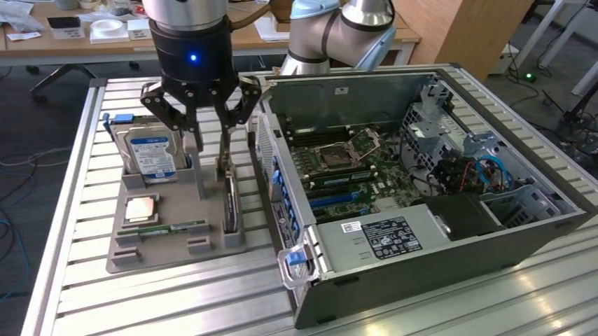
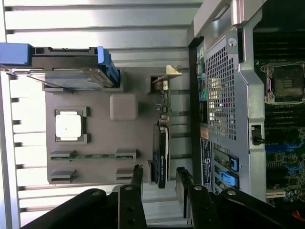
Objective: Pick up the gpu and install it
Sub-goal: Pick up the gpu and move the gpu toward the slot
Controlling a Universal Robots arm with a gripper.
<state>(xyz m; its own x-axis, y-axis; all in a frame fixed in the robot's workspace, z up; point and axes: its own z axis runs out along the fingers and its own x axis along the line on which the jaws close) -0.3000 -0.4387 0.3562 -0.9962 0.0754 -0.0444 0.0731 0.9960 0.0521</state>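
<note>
A: The claw (image 1: 211, 131) sits in the upper left of the exterior view, hanging over the grey holder (image 1: 173, 203) on the slatted table (image 1: 140, 301). We log it as partly open, gripping nothing.

B: Agreed. From the wrist camera we see both fingers (image 2: 138, 179) parted, and one end of the gpu (image 2: 160, 152) lies in the gap between them. There is bare space on each side and no contact that we can make out.

A: Gpu position: it stands on its long edge in the slot along the holder's side nearest the computer case (image 1: 421, 231), just beside the case's perforated end wall. In the exterior view we find it left of centre, a thin dark card below the claw.

B: So we note it as not installed. The case lies open with its motherboard (image 1: 355, 168) exposed, centre right of the exterior view.

A: Other holder contents for our notes: the hard drive (image 1: 150, 154) stands upright at the far end. A square processor (image 1: 140, 208) lies flat, and a RAM stick (image 1: 173, 227) sits nearer the camera.
</note>
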